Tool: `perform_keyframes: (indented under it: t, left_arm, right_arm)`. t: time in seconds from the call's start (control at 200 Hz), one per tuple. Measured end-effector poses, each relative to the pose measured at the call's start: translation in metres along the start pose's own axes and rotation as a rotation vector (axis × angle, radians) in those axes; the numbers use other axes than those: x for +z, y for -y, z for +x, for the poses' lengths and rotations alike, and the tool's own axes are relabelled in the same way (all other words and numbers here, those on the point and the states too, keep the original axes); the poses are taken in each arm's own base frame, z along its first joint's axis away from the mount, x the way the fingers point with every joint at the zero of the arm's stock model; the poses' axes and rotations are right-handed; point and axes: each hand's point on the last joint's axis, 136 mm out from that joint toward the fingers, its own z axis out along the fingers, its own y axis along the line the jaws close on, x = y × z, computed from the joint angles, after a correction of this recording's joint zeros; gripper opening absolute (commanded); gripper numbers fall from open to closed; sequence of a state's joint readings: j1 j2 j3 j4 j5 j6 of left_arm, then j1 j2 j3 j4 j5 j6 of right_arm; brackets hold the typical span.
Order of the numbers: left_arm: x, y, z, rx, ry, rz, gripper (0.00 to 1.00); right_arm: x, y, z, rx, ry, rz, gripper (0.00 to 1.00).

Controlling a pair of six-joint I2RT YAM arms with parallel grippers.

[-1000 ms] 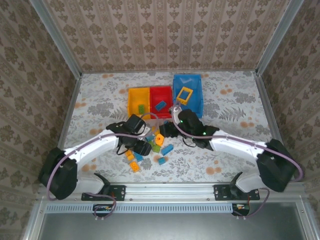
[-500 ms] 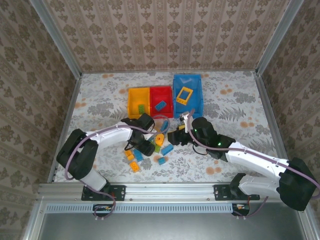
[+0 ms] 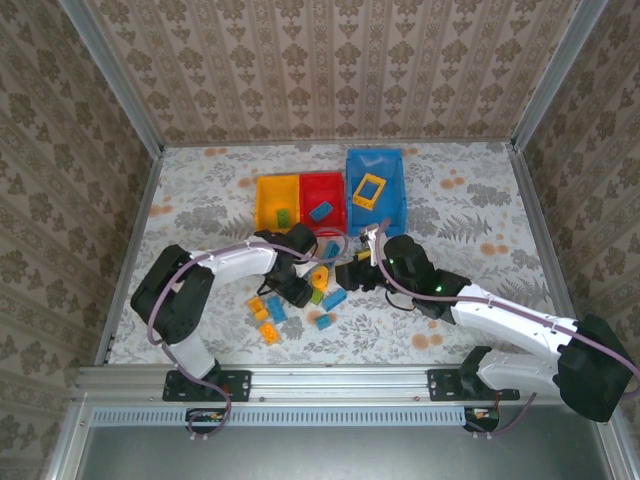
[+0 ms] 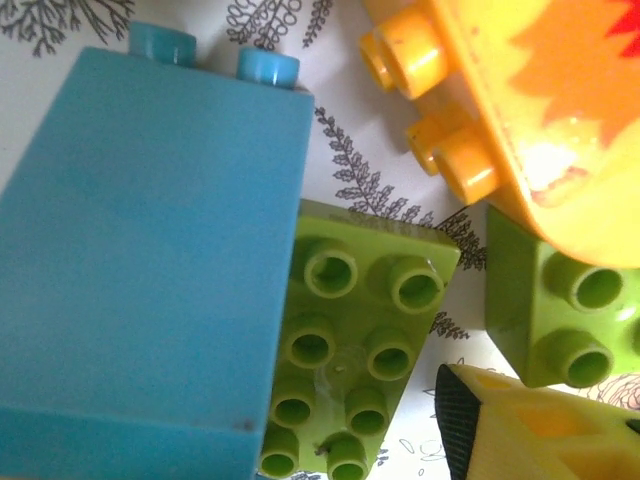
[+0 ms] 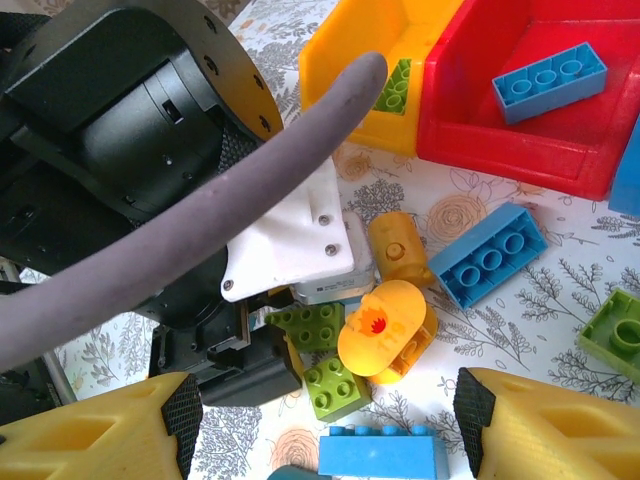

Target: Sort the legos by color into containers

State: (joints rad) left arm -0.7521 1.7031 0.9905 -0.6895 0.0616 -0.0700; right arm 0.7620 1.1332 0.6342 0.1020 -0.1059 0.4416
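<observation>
Top external view: three open plastic bins stand in a row at the far middle of the floral-patterned table [image 3: 470,200]: yellow-orange bin [image 3: 266,200], red bin [image 3: 322,186], and a larger blue bin [image 3: 392,168] on the right. A yellow-orange rectangular frame piece [image 3: 369,189] lies in the blue bin, a small green brick [image 3: 284,217] in the yellow-orange bin, and a blue brick [image 3: 321,211] in the red bin. Loose legos sit in a cluster just in front of the bins, between the two arms. The left gripper [image 3: 297,292] is down in the left side of the cluster; its jaws are part open; cannot tell whether they are moving. The right gripper [image 3: 350,275] is at the cluster's right side.

Left wrist view: close over the pile. A large light-blue block [image 4: 140,270] overlaps the edge of a lime-green studded plate [image 4: 350,350]. An orange rounded piece [image 4: 520,100] is at upper right, with a second lime-green brick [image 4: 560,320] below it. One yellow fingertip [image 4: 530,430] shows at the lower right corner, clear of the plate; the jaws are still part open.

Right wrist view: the right jaws are spread wide, well above the table, with nothing between them but a blue flat brick [image 5: 385,452] at the bottom edge, not touched. Just ahead: an orange round-topped piece [image 5: 385,325], a lime-green brick [image 5: 312,325], and a long blue brick [image 5: 487,255]. The left arm's black wrist [image 5: 130,130] and its purple cable [image 5: 200,210] crowd the left side.
</observation>
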Motion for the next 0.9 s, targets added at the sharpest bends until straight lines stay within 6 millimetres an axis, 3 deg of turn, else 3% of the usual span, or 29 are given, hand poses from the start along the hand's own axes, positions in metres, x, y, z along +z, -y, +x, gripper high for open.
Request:
perform_keyframes:
  t: [0.205, 0.43, 0.695, 0.765, 0.9]
  left_arm:
    - [0.000, 0.000, -0.001, -0.032, -0.005, -0.010, 0.41]
    - [-0.013, 0.011, -0.001, -0.046, 0.024, -0.001, 0.37]
    - [-0.081, 0.005, -0.005, -0.134, 0.166, -0.003, 0.36]
    - [-0.102, -0.006, -0.013, -0.193, 0.214, 0.002, 0.36]
    - [-0.137, -0.047, -0.038, -0.342, 0.306, -0.002, 0.35]
  right_arm:
    - [0.000, 0.001, 0.002, 0.007, -0.003, 0.002, 0.70]
    - [-0.002, 0.002, 0.001, 0.007, 0.003, 0.008, 0.70]
    - [-0.005, 0.004, -0.005, 0.007, 0.030, 0.017, 0.70]
    - [-0.004, 0.003, -0.009, 0.007, 0.044, 0.013, 0.70]
    - [0.006, 0.001, -0.021, 0.007, 0.071, 0.007, 0.70]
